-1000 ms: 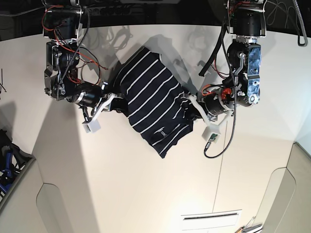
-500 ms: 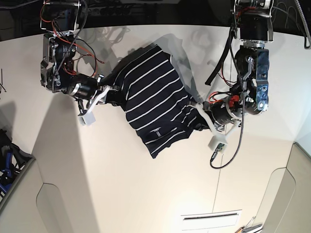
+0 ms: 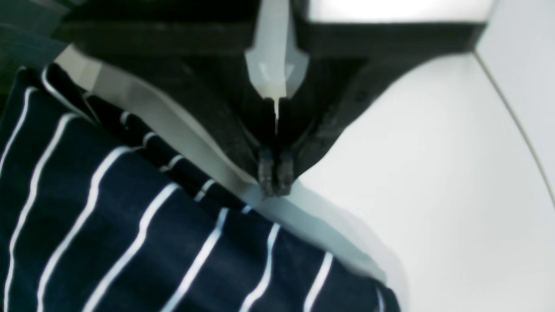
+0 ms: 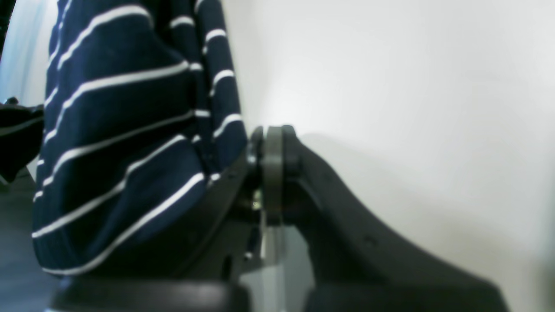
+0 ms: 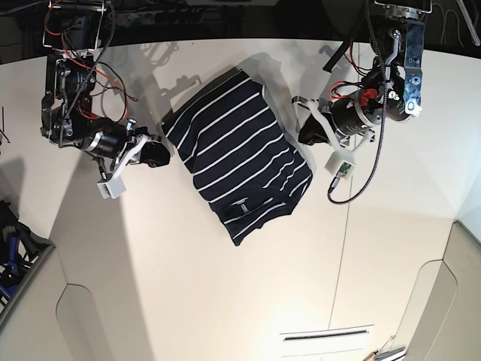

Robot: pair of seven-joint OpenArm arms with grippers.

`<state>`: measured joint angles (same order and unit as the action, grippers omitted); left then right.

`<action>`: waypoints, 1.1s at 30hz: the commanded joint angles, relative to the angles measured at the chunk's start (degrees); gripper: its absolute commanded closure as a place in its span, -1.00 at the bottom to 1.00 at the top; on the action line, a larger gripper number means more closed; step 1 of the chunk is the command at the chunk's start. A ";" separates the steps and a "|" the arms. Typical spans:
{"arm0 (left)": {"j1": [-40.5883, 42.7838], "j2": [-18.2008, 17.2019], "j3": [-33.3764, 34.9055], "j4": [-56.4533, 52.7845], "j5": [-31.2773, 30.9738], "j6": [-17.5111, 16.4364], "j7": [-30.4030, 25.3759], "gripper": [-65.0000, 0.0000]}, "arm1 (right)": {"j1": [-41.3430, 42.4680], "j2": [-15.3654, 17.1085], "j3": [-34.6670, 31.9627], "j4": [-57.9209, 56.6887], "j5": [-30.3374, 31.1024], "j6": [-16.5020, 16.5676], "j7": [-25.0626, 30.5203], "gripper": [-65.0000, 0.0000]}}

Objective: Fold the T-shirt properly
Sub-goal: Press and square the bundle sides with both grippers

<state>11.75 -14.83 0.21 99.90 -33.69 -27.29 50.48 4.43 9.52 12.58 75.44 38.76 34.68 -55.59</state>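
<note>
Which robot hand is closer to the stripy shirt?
The right gripper, narrowly: it sits shut right at the T-shirt's edge, on the base view's left. The left gripper, also shut, is just off the opposite edge. Neither holds the cloth.

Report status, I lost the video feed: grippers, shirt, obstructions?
Left gripper shut, empty, beside shirt edge. Right gripper shut, empty. T-shirt folded, flat on table. Nothing in the way.
</note>
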 commanded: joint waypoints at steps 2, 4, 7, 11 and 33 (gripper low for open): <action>-0.13 -0.02 -0.22 1.07 -1.40 -0.37 -0.96 1.00 | 0.92 0.28 0.13 0.96 1.92 0.04 0.90 1.00; -0.17 0.09 -0.22 1.07 -1.42 -0.37 -1.03 1.00 | 0.92 0.28 0.11 0.96 2.27 0.04 0.74 1.00; -0.20 0.57 -0.22 1.07 -1.33 -0.39 -1.46 1.00 | 0.94 0.31 0.20 0.96 2.14 0.04 0.13 1.00; -0.20 1.55 -0.22 0.85 -1.14 -0.39 -1.77 1.00 | 0.98 0.28 2.27 0.98 2.43 0.04 0.07 1.00; -3.80 2.64 -0.22 -2.43 2.03 -0.35 -4.37 1.00 | 0.09 -0.37 9.46 0.96 8.17 0.04 -3.56 1.00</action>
<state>8.67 -12.03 0.14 96.73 -30.87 -27.42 47.22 3.64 8.84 21.96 75.44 45.34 34.50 -59.83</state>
